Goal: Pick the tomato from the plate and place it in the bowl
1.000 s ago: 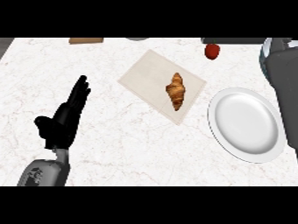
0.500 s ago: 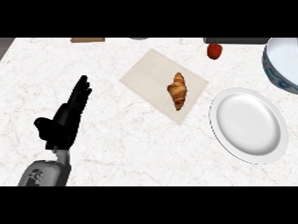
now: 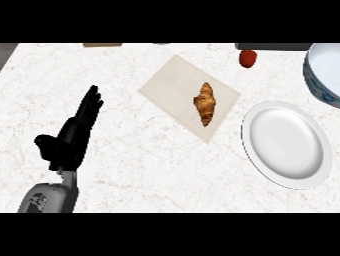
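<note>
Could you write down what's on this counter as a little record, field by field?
Counter: white marble
Left hand: open, resting at the view's left
Right hand: not in view
Plate: white, at the right; the tomato is not on it
Tomato: red, on the counter near the far edge, apart from the plate
Bowl: upper right, cut off by the edge
Croissant: lying on a pale placemat
Placemat: middle, set at an angle
</note>
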You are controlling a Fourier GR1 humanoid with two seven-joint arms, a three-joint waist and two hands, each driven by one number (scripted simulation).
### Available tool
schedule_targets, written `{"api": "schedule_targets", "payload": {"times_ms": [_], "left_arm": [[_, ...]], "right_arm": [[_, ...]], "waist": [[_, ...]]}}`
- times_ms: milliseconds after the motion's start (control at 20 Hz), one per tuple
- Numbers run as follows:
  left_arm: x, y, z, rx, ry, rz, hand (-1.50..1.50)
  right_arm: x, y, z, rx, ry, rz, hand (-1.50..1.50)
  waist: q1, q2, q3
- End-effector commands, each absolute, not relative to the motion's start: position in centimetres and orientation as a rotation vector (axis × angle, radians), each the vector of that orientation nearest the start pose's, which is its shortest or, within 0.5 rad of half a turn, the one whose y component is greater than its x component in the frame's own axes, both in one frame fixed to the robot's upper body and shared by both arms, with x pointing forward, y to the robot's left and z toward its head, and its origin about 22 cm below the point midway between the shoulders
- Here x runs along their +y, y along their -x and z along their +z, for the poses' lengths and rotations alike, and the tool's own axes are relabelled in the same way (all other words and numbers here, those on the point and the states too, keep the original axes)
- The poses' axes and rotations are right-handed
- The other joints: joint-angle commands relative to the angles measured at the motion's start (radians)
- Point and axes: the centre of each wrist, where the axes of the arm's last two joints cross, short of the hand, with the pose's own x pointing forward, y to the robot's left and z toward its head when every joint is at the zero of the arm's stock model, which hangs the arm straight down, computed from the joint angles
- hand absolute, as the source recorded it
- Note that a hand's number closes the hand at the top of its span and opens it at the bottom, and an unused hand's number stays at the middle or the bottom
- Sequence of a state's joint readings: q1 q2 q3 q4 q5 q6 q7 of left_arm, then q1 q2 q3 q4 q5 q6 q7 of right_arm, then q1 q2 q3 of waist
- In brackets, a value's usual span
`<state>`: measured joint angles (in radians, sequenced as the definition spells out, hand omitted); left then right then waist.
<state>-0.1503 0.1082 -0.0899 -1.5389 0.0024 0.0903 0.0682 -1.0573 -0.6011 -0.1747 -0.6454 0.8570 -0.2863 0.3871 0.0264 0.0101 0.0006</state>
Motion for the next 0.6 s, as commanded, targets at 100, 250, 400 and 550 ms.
{"api": "schedule_targets", "payload": {"times_ms": [100,250,400,550], "left_arm": [[20.7,-29.3,3.0,-1.598,-0.032,-0.115,0.0],[19.9,-29.4,4.3,-1.619,-0.042,-0.152,0.0],[19.7,-27.9,4.7,-1.611,-0.024,-0.149,0.0],[21.0,-28.6,3.0,-1.609,-0.032,-0.156,0.0]], "right_arm": [[-38.4,-43.3,18.6,-1.187,1.443,0.258,1.5],[-42.1,-41.6,16.6,-1.154,1.464,0.251,1.5],[-43.1,-40.9,14.9,-1.105,1.456,0.25,1.5],[-42.9,-41.0,14.2,-1.1,1.304,0.262,1.5]], "waist": [[-0.001,0.003,0.0],[0.008,0.009,0.002],[0.024,0.009,0.003],[0.012,0.008,0.002]]}}
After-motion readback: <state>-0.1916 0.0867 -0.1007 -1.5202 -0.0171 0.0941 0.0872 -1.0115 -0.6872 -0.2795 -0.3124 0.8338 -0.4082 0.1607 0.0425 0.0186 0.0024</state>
